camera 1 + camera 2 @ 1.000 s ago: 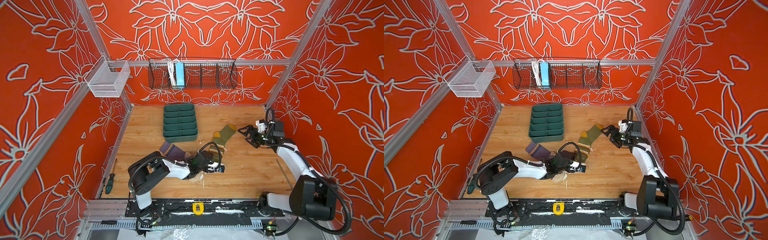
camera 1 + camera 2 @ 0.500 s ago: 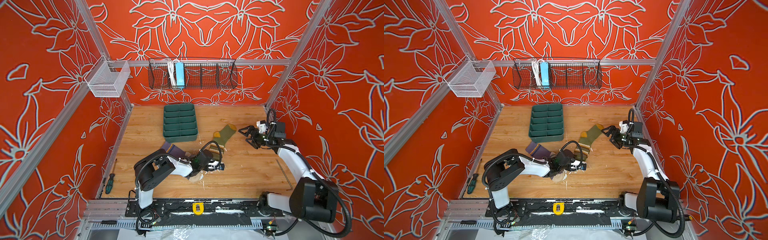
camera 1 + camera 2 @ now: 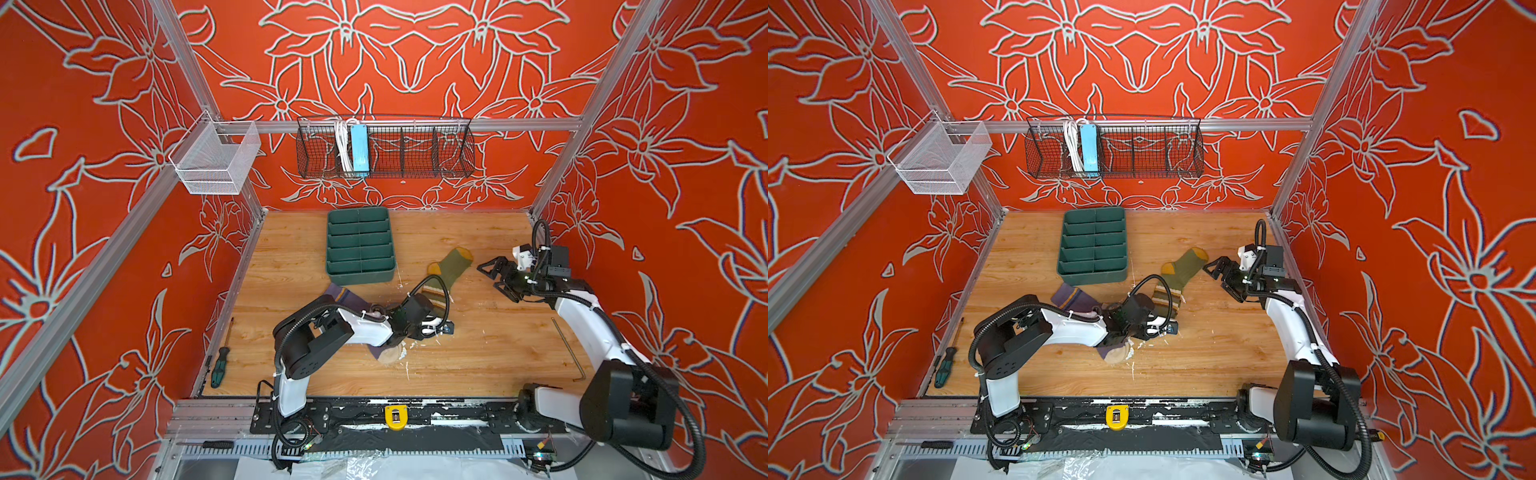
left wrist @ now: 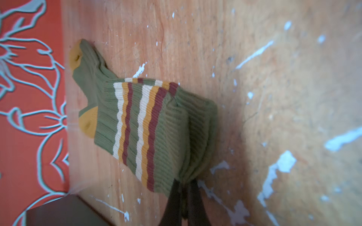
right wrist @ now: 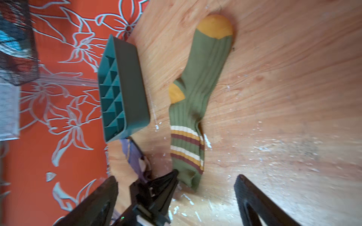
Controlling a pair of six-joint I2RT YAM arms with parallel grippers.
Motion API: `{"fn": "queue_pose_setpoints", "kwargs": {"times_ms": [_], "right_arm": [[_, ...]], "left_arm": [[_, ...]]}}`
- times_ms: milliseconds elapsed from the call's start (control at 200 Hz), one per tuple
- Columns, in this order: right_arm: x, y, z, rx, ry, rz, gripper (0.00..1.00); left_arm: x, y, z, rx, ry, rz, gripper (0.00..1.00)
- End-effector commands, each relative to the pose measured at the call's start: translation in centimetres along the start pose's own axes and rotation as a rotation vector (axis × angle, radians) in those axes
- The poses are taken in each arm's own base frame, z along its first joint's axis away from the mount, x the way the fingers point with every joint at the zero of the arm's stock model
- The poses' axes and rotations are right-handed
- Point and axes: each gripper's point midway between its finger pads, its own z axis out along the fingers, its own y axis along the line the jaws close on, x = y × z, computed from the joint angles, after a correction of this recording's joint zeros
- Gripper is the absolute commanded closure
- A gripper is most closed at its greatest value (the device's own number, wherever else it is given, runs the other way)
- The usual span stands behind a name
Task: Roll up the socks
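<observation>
- Lying nearest the front is the purple sock; it is flat on the table and mostly hidden under the left arm, with its pale end poking out in front
- Next comes the left gripper; its jaws are squeezed tight on the top edge of the green sock, and the cloth is bunched up where they pinch it
- The green sock lies in the middle of the table; from the left gripper it stretches away toward the back and a bit to the right, top end near, toe end far
- It has cream, yellow and dark red stripes near the top, a yellow heel and a yellow toe; it bends at the heel, and the top part looks folded over on itself
- Only the left gripper has hold of it, so I think the roll should start at this pinched end and go along the sock toward the toe
- Further back on the right, the right gripper hangs just beside the toe end, not touching it; its jaws are wide apart and hold nothing
- It is the closer one to the toe, so it could press that end down
- Farthest back is the tray, near the heel but apart from it
</observation>
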Motion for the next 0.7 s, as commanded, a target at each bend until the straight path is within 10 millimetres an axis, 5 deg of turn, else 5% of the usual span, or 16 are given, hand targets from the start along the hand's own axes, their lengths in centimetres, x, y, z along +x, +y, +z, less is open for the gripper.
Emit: {"fn": "queue_pose_setpoints", "kwargs": {"times_ms": [0,175,370,536,696], "right_arm": [[-0.2,-1.6,-0.4,0.156,-0.067,-0.119,0.15],[-3.1,-1.6,-1.5,0.2,-0.28,-0.24,0.28],[-4.1,1.4,-3.6,0.167,-0.459,-0.57,0.36],[-1.8,3.2,-4.0,0.139,-0.502,-0.916,0.39],[3.7,6.0,-2.7,0.02,-0.297,-1.307,0.4]], "left_arm": [[0.3,-2.6,-1.8,0.206,0.031,-0.098,1.0],[-0.4,-3.2,-2.4,0.37,0.022,-0.25,1.0],[-1.0,-3.5,-3.1,0.557,-0.009,-0.433,1.0],[-1.5,-3.2,-3.5,0.665,-0.022,-0.542,1.0],[-1.5,-3.2,-3.5,0.679,-0.03,-0.574,1.0]]}}
